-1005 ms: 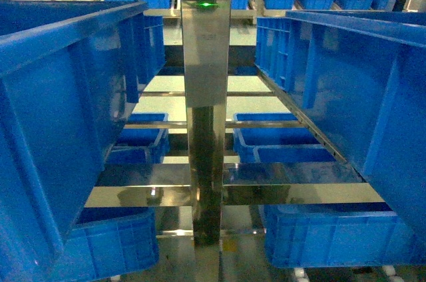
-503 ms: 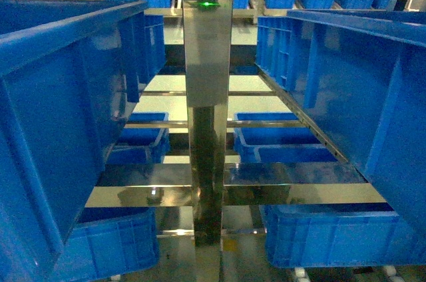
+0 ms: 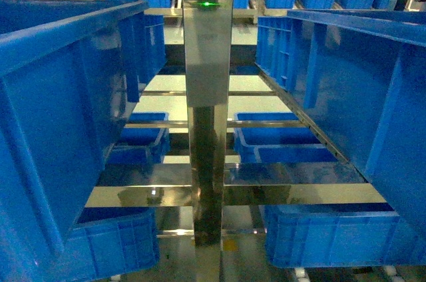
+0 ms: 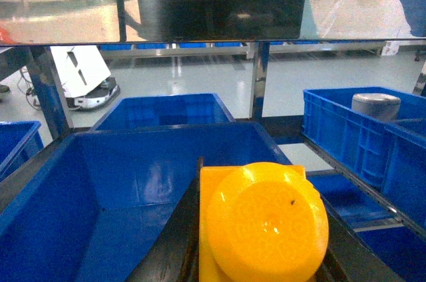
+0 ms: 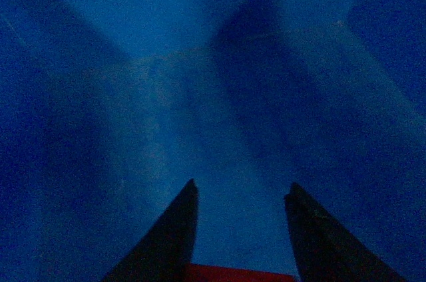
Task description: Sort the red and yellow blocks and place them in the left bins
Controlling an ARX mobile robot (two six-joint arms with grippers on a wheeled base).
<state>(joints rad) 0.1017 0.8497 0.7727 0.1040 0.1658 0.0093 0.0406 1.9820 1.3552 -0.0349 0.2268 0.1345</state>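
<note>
The yellow block point(image 4: 266, 225) fills the bottom of the left wrist view, stud facing the camera, and the left gripper point(image 4: 263, 209) is clenched on it, a dark finger pressed to each side. It hangs above the open blue bin point(image 4: 100, 182), not yet inside it. A second bin lies just beyond, and a shelf upright point(image 4: 259, 76) stands behind both.

The red block point(image 5: 236, 273) shows only as a sliver at the bottom edge of the right wrist view. It spans the gap between the two fingers of the right gripper point(image 5: 242, 189), so that pincer looks to be grasping it. Everything beyond is dim blue plastic, apparently the inside of a bin wall point(image 5: 200, 82), though which bin cannot be told.

In the head view neither block nor either gripper appears. A steel post point(image 3: 206, 96) with a green light point(image 3: 208, 4) stands dead centre, with a large blue bin point(image 3: 60, 96) left of the post and another point(image 3: 359, 96) right of it.

Over the last second that view has hardly altered, apart from a slight drift in the background above the post. I judge that the base has settled at the rack and both blocks are carried but undelivered. The releases remain, each into its own bin left of the post.
</note>
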